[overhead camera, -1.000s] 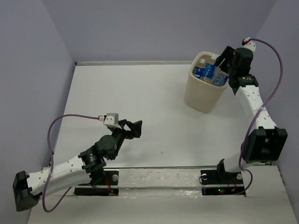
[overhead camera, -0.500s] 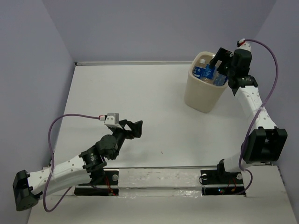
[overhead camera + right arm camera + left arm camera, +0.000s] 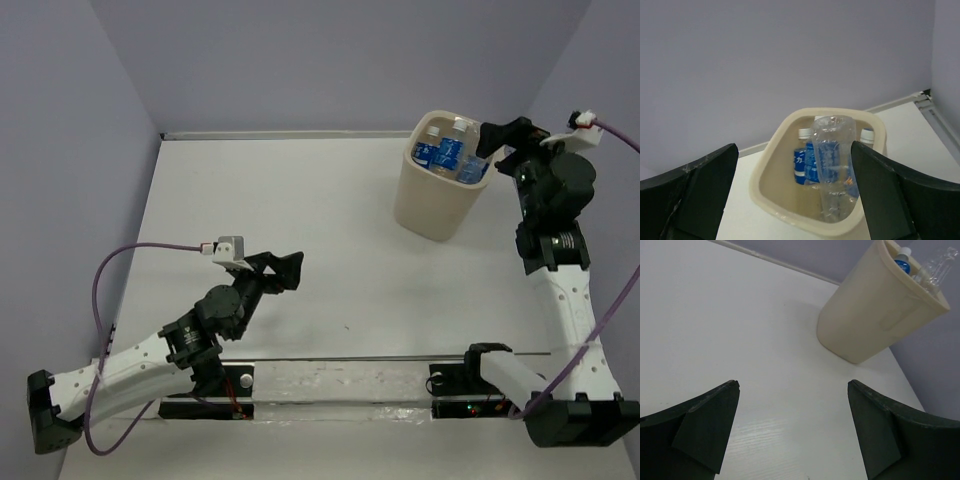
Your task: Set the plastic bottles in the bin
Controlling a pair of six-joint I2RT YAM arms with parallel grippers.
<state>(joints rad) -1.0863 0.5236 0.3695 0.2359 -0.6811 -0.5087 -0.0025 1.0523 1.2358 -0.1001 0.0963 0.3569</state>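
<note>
Beyond the right gripper (image 3: 794,146), straight ahead of its wide-spread, empty jaws, the bin (image 3: 771,165) is holding the plastic bottles (image 3: 832,160). Most are standing cap-up, and one clear one is leaning near-upright against the near wall. The right arm is standing tall beside the bin's right rim, pointing across it. The left gripper (image 3: 792,384), likewise gaping and empty, is hanging low, well apart from the bin.

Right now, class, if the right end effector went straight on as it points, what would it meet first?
Probably the clear bottle sticking up out of the bin: it sits centred ahead of the open right end effector. Depth is unclear; the bin's near rim might come first.
</note>
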